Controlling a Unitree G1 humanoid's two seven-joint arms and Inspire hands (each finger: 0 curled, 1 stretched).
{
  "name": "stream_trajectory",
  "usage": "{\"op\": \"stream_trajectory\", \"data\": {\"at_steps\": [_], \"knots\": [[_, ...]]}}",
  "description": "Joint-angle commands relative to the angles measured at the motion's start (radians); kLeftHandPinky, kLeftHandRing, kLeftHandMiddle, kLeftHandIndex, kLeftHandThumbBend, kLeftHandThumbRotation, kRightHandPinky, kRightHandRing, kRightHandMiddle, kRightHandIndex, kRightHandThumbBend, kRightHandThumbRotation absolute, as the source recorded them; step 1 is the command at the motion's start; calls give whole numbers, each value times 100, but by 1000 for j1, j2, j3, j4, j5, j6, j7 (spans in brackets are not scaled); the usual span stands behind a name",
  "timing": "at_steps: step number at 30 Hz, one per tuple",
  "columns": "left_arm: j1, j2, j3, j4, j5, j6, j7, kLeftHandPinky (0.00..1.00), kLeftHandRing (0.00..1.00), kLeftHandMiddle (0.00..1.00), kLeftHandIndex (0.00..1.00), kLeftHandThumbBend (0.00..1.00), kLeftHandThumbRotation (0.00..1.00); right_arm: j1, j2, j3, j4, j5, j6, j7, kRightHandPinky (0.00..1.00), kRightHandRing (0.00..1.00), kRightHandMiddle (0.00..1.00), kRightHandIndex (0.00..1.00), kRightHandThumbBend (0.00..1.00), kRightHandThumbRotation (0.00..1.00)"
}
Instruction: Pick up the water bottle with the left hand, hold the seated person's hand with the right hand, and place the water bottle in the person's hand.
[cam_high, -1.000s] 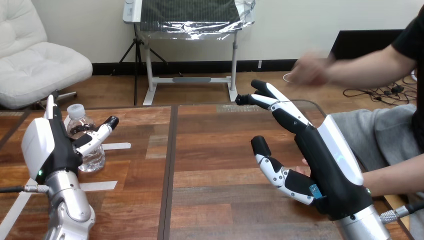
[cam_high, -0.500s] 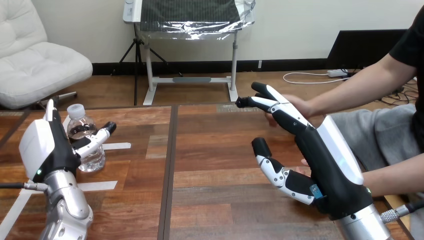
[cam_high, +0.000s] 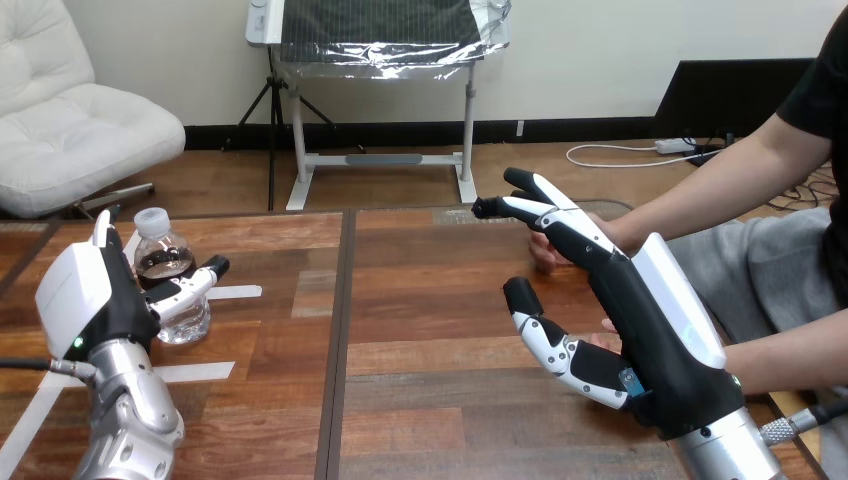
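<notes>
Reach-to-grasp stage. Left hand (cam_high: 85, 295) released, its straight fingers to the left of and its thumb in front of the upright water bottle (cam_high: 158, 255), which stands on the counter (cam_high: 420, 300) toward the left; no closure round it is visible. Right hand (cam_high: 640, 310) likewise released and raised in front of the person's hand (cam_high: 541, 252); contact cannot be told. Next, as judged: close the left hand round the bottle and the right round the offered hand

No lettering, number or sign could be read. The clear plastic water bottle (cam_high: 158, 250) with white cap showed none.
</notes>
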Motion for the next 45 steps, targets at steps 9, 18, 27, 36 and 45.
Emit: {"op": "stream_trajectory", "data": {"at_steps": [9, 18, 27, 36, 45], "knots": [[-132, 42, -50, 50, 28, 8, 28, 76, 83, 86, 86, 90, 48, -63, -15, -24, -36, 6, 2, 8, 84, 90, 94, 80, 16, 0], [-156, 53, -72, 90, 22, 2, 8, 74, 81, 84, 84, 87, 46, -64, -15, -24, -36, 2, 3, 11, 84, 90, 94, 80, 16, 0], [-179, 59, -92, 123, 22, 9, -14, 76, 82, 84, 83, 85, 46, -63, -16, -26, -41, 2, 8, 15, 84, 91, 93, 80, 17, 0], [-198, 57, -94, 153, -2, -13, -14, 75, 81, 83, 82, 84, 42, -60, -19, -29, -44, -3, 9, 15, 85, 92, 93, 79, 17, 0], [-213, 56, -97, 172, -5, -30, -14, 72, 78, 80, 79, 82, 38, -54, -21, -30, -55, 4, 18, 24, 86, 92, 92, 79, 17, 0]]}}
